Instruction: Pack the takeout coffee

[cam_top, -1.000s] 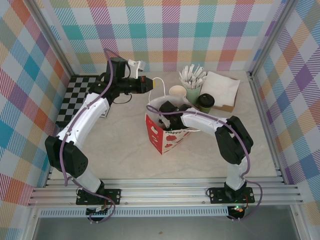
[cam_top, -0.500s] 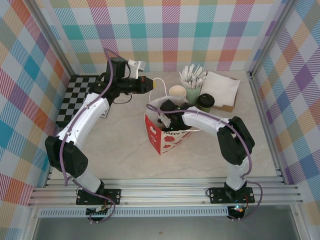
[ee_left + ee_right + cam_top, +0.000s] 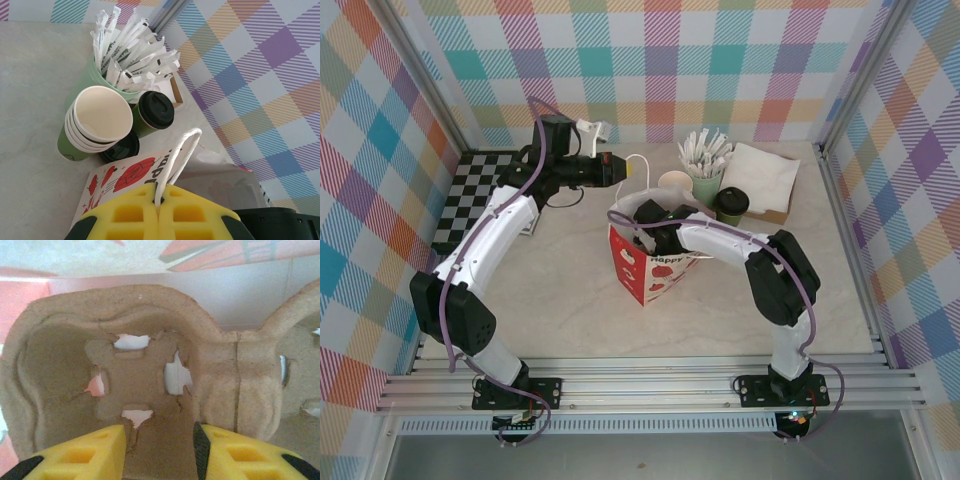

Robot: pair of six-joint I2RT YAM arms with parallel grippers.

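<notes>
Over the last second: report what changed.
The right gripper, down in the bag, shifted a little left and toward the back, its elbow following. Its jaws have parted in front of the pulp carrier. Unchanged: the left gripper stays shut on the bag's handle, and the coffee still stands outside the bag.

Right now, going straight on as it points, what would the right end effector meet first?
The right end effector would probably meet the brown pulp cup carrier, close ahead; depth is unclear.
</notes>
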